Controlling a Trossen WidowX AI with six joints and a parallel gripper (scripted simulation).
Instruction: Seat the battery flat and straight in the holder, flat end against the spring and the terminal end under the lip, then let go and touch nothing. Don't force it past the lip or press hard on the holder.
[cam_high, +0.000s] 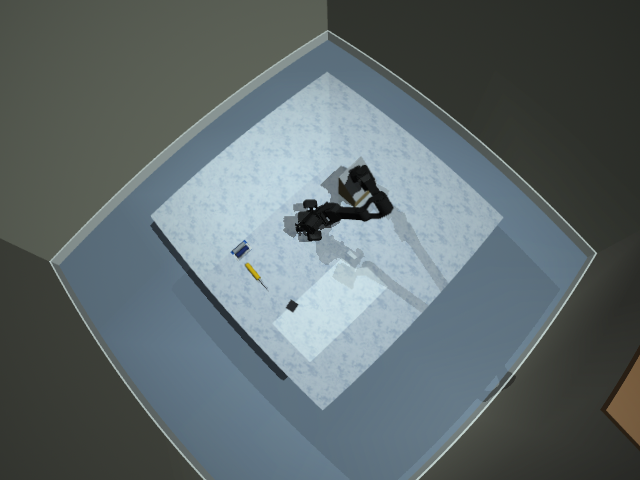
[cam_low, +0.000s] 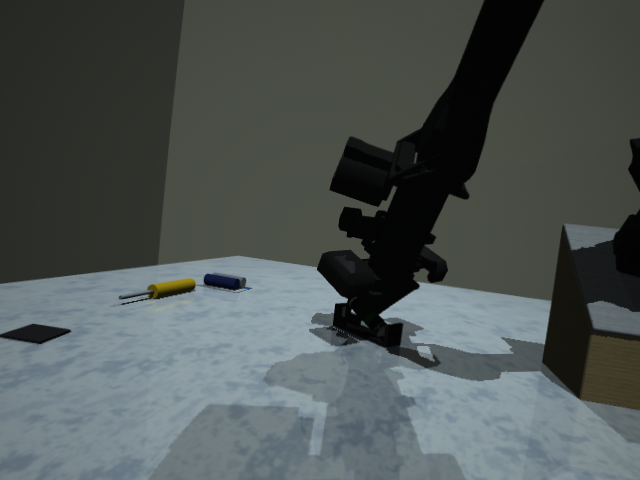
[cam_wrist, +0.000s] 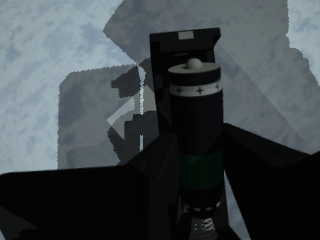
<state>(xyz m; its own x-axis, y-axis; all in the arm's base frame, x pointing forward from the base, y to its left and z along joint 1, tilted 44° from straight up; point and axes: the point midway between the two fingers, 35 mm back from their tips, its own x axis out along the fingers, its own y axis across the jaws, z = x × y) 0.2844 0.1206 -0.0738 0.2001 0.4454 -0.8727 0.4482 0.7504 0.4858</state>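
The battery (cam_wrist: 196, 135) is a smooth black cylinder with a green band, a white ring of plus marks and a rounded metal nub at its far end; it tilts up out of the black holder (cam_wrist: 170, 75), flat end toward the coiled spring (cam_wrist: 202, 226). The matte black hand (cam_low: 368, 313) is clamped on the battery. The holder sits on the mottled pale bench (cam_low: 155, 382). Far left lie a yellow-handled screwdriver (cam_low: 164, 289), a blue cylinder (cam_low: 225, 280) and a flat black square (cam_low: 35, 333); a wood-sided block (cam_low: 594, 315) stands at right.
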